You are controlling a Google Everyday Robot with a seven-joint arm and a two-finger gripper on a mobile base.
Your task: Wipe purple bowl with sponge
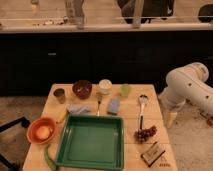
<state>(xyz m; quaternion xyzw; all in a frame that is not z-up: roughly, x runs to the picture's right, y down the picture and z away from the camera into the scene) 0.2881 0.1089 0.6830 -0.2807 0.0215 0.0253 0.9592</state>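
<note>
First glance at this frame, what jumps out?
The big green tray at the front centre of the table, then the white robot arm at right, its gripper hanging beside the table's right edge. The orange bowl sits left of the tray, the purple bowl at the back.

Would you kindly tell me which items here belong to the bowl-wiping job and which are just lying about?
Job: purple bowl, sponge, open end effector beside the table at its right edge.
Lying about: orange bowl, green tray, metal cup, grapes, spoon.
</note>
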